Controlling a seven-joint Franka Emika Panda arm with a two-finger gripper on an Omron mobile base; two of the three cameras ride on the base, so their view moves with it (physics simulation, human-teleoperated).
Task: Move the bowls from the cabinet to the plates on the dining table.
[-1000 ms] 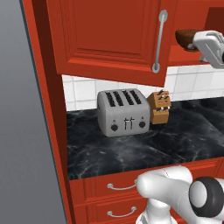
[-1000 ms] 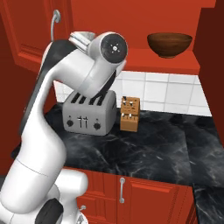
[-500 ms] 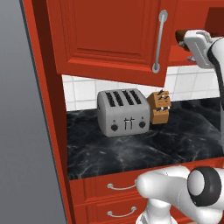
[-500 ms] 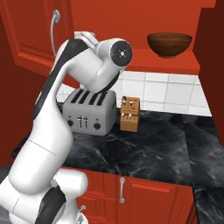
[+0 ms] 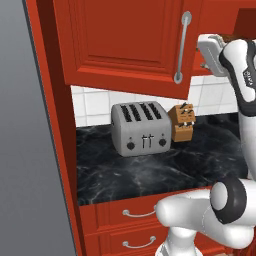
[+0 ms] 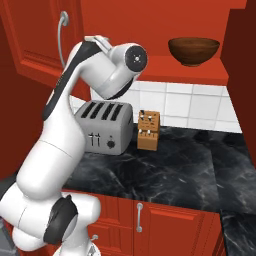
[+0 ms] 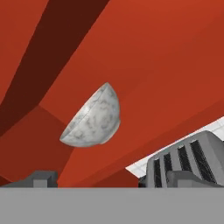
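Black marble counter point(image 5: 150, 172) beneath red cabinet point(image 5: 130, 42).

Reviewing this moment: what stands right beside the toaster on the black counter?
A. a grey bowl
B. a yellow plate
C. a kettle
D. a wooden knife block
D: a wooden knife block stands on the counter just next to the toaster, against the white tiles; the grey bowl and the brown bowl are up in the cabinet.
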